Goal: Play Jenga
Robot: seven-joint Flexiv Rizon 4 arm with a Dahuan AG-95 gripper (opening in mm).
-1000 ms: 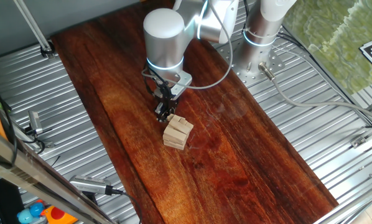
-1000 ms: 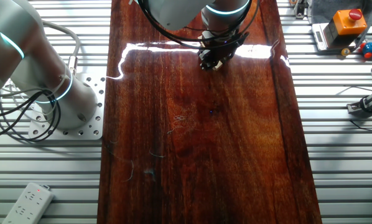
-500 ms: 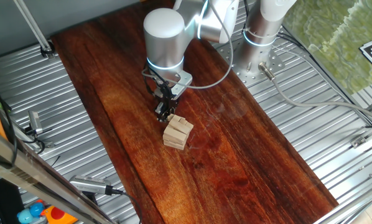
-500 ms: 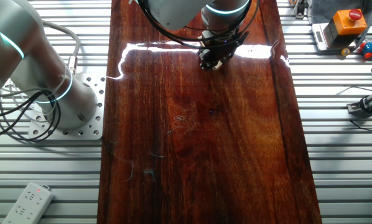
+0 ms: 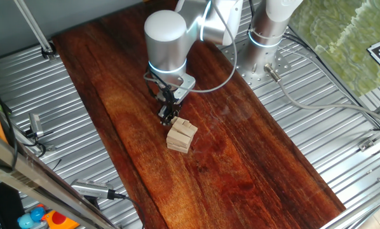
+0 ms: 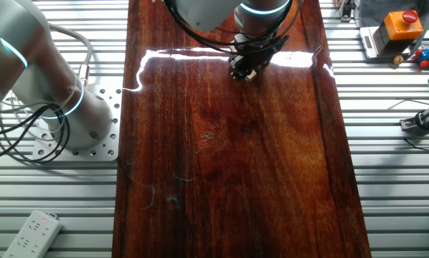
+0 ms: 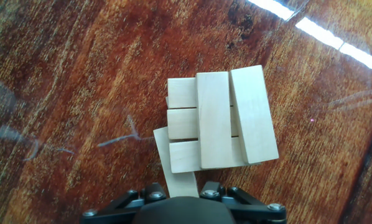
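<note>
Tool (image 5: pixel 168 116): black, two-fingered, hung from the grey wrist at the near edge of the Jenga stack (image 5: pixel 181 135); fingertips cut off at the bottom of the hand view, so opening and grip cannot be told. Stack: pale wooden blocks, a few crossed layers, on the dark wooden bench (image 5: pixel 241 159). One lower block (image 7: pixel 176 168) juts out toward the tool — its near end hidden under the housing. In the other fixed view the stack is hidden behind the tool (image 6: pixel 244 69) and window glare. Around: white power strip (image 6: pixel 30 233), orange-and-red button box (image 6: pixel 399 26) — both off the bench on ribbed metal.
</note>
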